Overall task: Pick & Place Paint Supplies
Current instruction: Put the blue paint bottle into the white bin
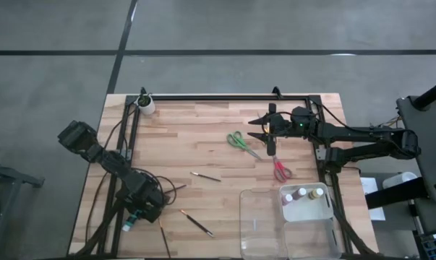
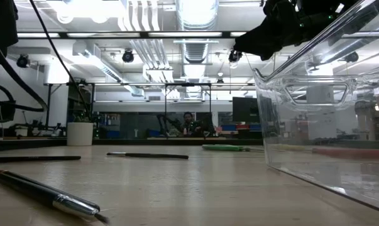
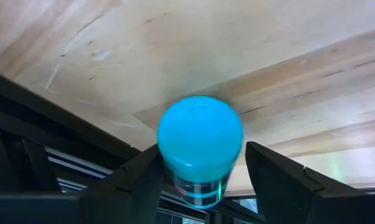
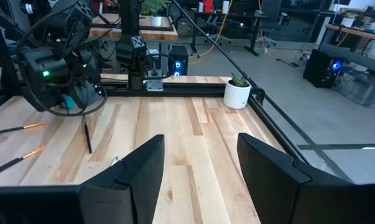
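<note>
At the desk's (image 1: pixel 203 144) near left corner the left gripper (image 1: pixel 134 217) hangs over the black frame rail, its two dark fingers (image 3: pixel 137 180) closed on a teal paint bottle (image 3: pixel 199 140), whose smooth rounded end fills the left wrist view. A small white pot (image 1: pixel 147 105) with a green plant (matte, cylindrical) stands at the far left corner. On the pale wood planks lie thin dark brushes: one (image 1: pixel 204 175) near the middle, another (image 1: pixel 197 222) toward the near edge, a third (image 1: pixel 163 237) beside it by the left gripper.

Further right, the green-handled scissors (image 1: pixel 239 141) lie flat near the middle of the desk, and the red-handled scissors (image 1: pixel 280 170) lie closer to the right edge. Above them, toward the far right, the right gripper (image 1: pixel 259 130) hovers with its fingers parted and nothing between them.

At the near right corner sits a clear plastic tray (image 1: pixel 264 224), glossy and straight-walled; small bottles (image 1: pixel 303 193) stand in a row in its far right compartment. No label or writing can be read on any of these things.
</note>
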Controlling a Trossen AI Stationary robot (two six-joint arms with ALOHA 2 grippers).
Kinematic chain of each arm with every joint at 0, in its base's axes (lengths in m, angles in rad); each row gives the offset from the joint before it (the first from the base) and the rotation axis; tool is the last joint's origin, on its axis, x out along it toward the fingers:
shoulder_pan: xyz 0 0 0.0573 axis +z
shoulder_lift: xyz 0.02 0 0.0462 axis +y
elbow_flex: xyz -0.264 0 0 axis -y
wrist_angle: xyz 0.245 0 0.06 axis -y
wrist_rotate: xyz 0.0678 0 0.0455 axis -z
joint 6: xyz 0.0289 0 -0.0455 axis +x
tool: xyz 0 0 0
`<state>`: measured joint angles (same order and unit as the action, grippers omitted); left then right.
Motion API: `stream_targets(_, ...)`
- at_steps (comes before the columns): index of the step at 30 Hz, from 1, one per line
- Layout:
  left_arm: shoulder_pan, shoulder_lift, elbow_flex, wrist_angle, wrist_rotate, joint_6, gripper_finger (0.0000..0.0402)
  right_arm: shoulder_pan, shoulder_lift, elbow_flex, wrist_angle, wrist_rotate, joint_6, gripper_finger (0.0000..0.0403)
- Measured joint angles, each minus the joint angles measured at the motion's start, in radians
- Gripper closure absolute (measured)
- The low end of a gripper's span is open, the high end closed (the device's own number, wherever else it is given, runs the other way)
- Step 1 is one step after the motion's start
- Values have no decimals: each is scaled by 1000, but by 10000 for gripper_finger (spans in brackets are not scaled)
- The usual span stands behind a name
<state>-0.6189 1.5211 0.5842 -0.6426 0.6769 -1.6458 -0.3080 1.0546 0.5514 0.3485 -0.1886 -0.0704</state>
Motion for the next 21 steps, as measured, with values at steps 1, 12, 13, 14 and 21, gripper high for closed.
stream_targets(1, 0, 0, 0, 0, 0, 0, 179, 0, 0, 0, 0, 0, 0, 202)
stream_targets(12, 0, 0, 0, 1, 0, 16, 179, 0, 0, 0, 0, 0, 0, 202)
stream_targets(13, 0, 0, 0, 1, 0, 16, 179, 0, 0, 0, 0, 0, 0, 202)
stream_targets(14, 0, 0, 0, 2, 0, 16, 179, 0, 0, 0, 0, 0, 0, 202)
stream_targets(21, 0, 0, 0, 3, -1, 34, 179, 0, 0, 0, 0, 0, 0, 202)
